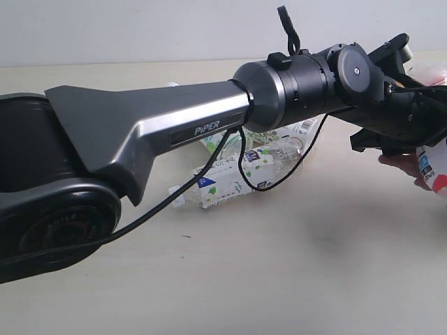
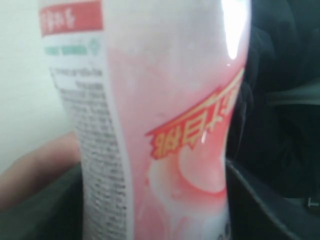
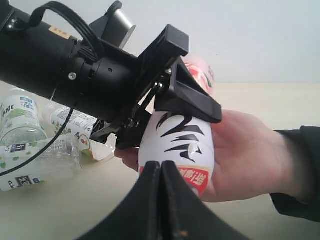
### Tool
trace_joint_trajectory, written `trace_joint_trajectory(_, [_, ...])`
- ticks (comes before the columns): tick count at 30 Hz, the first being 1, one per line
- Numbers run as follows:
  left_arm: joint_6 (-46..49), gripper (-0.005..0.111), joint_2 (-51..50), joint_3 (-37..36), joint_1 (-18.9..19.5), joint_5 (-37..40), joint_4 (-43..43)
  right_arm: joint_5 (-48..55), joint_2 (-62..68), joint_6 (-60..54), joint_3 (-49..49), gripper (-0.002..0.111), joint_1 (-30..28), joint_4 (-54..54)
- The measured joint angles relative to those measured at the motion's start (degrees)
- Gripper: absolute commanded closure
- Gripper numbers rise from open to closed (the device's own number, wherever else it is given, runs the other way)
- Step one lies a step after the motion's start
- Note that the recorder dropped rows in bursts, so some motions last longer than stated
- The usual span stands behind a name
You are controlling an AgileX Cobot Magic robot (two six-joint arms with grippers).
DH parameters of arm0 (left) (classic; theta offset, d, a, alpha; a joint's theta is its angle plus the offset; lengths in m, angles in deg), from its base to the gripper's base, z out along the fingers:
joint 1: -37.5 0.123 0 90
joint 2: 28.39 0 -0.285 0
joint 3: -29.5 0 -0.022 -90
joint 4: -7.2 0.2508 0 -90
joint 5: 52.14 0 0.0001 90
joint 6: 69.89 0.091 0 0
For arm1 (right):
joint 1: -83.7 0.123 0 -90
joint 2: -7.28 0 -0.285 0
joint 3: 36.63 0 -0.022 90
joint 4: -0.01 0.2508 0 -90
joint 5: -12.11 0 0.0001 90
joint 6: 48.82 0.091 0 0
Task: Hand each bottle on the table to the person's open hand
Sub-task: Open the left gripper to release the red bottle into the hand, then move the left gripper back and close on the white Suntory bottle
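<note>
**Item 1, my left claw** (image 3: 165,120): opening around the red-white-black labelled bottle (image 3: 180,150). The arm reaches across to the right so that the bottle rests in the person's open hand (image 3: 240,155). The palm cups it from below, and I judge that release is under way.

**Item 2, my right claw** (image 3: 160,172): fingers pressed together, empty, placed just beside the handover.

**Item 3, other bottles** (image 1: 269,157): lying clustered on the desk (image 1: 279,279) under my left arm, not yet handed over.

**Not determined:** the held bottle's cap is hidden. The exterior view crops bottle and hand at its edge. The arm and cable obscure the cluster's count. My left wrist view shows mostly blurred label.
</note>
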Motion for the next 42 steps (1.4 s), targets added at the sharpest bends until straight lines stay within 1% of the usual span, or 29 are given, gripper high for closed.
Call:
trace_joint_trajectory(2, [0.00, 0.037, 0.00, 0.00, 0.00, -0.24, -0.04, 0.00, 0.00, 0.00, 0.00, 0.108, 0.00, 0.00])
trace_joint_trajectory(6, [0.09, 0.021, 0.00, 0.00, 0.00, -0.55, -0.04, 0.00, 0.00, 0.00, 0.00, 0.108, 0.00, 0.00])
trace_joint_trajectory(9, [0.09, 0.013, 0.00, 0.00, 0.00, -1.14, -0.14, 0.00, 0.00, 0.00, 0.00, 0.108, 0.00, 0.00])
trace_joint_trajectory(20, [0.43, 0.012, 0.00, 0.00, 0.00, -1.38, -0.14, 0.00, 0.00, 0.00, 0.00, 0.108, 0.00, 0.00])
trace_joint_trajectory(22, [1.82, 0.012, 0.00, 0.00, 0.00, -1.38, -0.14, 0.00, 0.00, 0.00, 0.00, 0.108, 0.00, 0.00])
trace_joint_trajectory(26, [4.61, 0.012, 0.69, 0.00, 1.61, 3.32, 0.02, 0.00, 0.00, 0.00, 0.00, 0.108, 0.00, 0.00])
trace_joint_trajectory(29, [5.27, 0.012, 3.00, 0.00, 4.43, 10.14, 0.61, 0.00, 0.00, 0.00, 0.00, 0.108, 0.00, 0.00])
trace_joint_trajectory(34, [9.82, 0.013, 7.03, 0.00, 8.01, 21.44, 4.70, 0.00, 0.00, 0.00, 0.00, 0.108, 0.00, 0.00])
trace_joint_trajectory(36, [10.92, 0.021, 8.87, 0.00, 8.89, 26.35, 8.66, 0.00, 0.00, 0.00, 0.00, 0.108, 0.00, 0.00])
trace_joint_trajectory(40, [10.06, 0.049, 11.69, 0.00, 9.00, 33.19, 19.41, 0.00, 0.00, 0.00, 0.00, 0.108, 0.00, 0.00])
trace_joint_trajectory(42, [9.71, 0.062, 12.67, 0.00, 9.00, 36.96, 23.32, 0.00, 0.00, 0.00, 0.00, 0.108, 0.00, 0.00])
